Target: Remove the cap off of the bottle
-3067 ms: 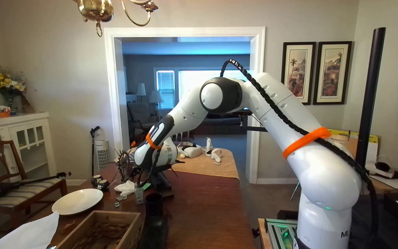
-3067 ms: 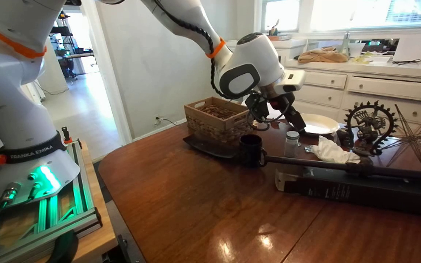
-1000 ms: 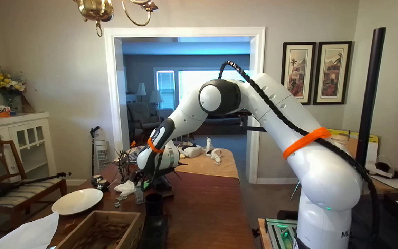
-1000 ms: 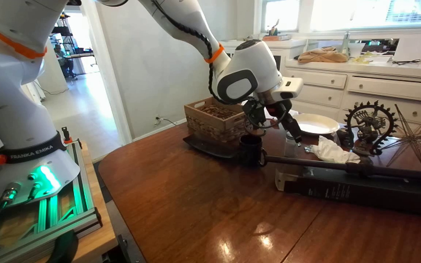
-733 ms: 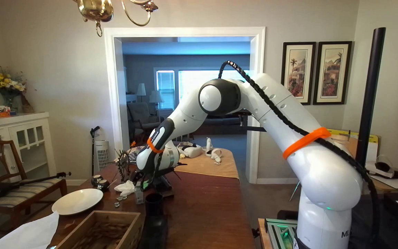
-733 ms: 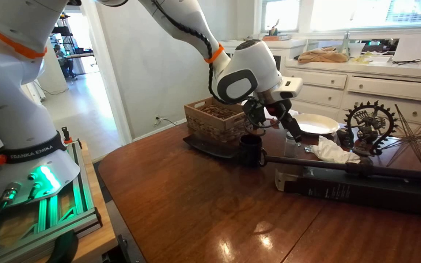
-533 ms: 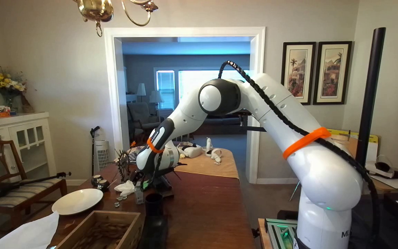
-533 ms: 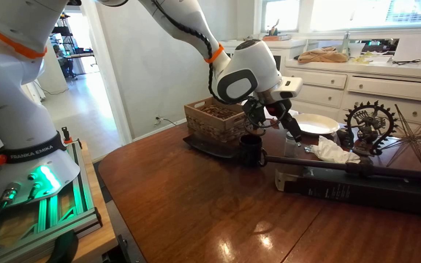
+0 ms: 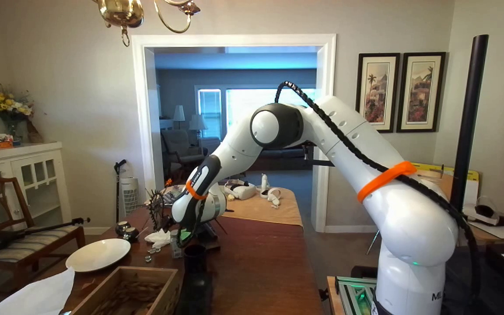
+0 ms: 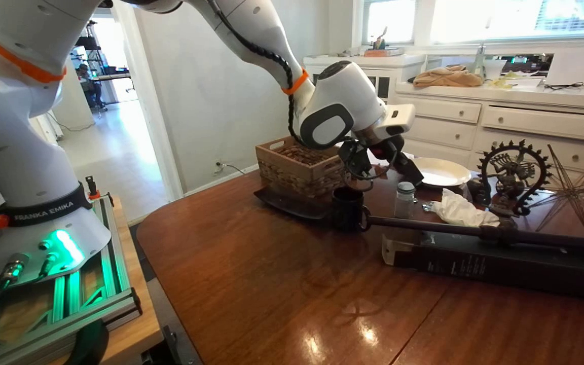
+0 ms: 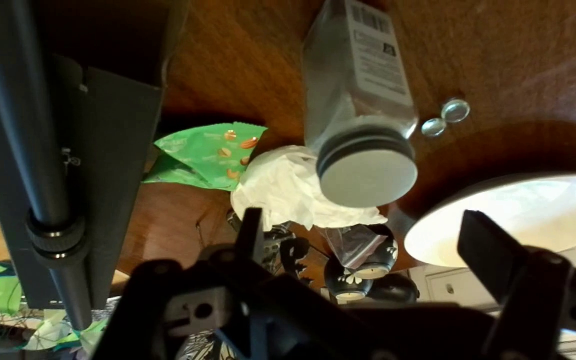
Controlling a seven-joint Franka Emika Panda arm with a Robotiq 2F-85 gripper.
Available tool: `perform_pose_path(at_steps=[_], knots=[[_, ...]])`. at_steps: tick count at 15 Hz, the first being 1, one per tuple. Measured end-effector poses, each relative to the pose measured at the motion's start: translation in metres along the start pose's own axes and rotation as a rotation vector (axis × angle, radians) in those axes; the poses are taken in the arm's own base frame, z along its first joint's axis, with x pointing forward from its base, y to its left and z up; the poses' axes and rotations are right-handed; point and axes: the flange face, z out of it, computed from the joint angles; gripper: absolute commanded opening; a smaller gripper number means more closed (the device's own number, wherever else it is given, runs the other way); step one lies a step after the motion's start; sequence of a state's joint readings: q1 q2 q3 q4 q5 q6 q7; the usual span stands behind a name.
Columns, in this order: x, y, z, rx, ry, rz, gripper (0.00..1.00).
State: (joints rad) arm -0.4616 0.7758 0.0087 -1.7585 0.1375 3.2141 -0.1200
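The bottle (image 11: 333,100) is clear and square-sided with a printed label, standing on the wooden table in the wrist view. Its round whitish cap (image 11: 368,175) is seated on its mouth. In an exterior view the same bottle (image 10: 403,207) stands upright, its cap (image 10: 405,188) in full sight. My gripper (image 11: 363,220) is open, its two black fingers wide apart with nothing between them. In the wrist view the cap appears just beyond the gap between the fingertips, apart from both. From outside, the gripper (image 10: 409,171) hangs tilted above and behind the bottle.
Beside the bottle are a black mug (image 10: 347,209), a crumpled white napkin (image 10: 462,209) and a long black box (image 10: 474,258) with a dark rod (image 10: 434,226) over it. A white plate (image 10: 441,173), wicker basket (image 10: 297,175) and spiked metal figurine (image 10: 515,177) surround them.
Over the last half second the gripper has turned and tilted, moving down slightly. The finger that overlapped the cap in an exterior view has left it uncovered. The bottle has not moved.
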Motion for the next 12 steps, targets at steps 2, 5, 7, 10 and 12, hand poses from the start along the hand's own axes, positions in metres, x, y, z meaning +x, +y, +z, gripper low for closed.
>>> perform_pose_path(at_steps=[2, 5, 7, 10, 12], knots=[[-0.008, -0.003, 0.007, 0.009, -0.002, -0.009, 1.0], [-0.015, -0.003, 0.014, 0.013, -0.006, -0.024, 1.0], [-0.016, -0.003, 0.015, 0.013, 0.011, -0.029, 1.0], [-0.016, -0.003, 0.015, 0.017, 0.048, -0.033, 1.0], [-0.017, -0.003, 0.015, 0.019, 0.062, -0.036, 0.9]])
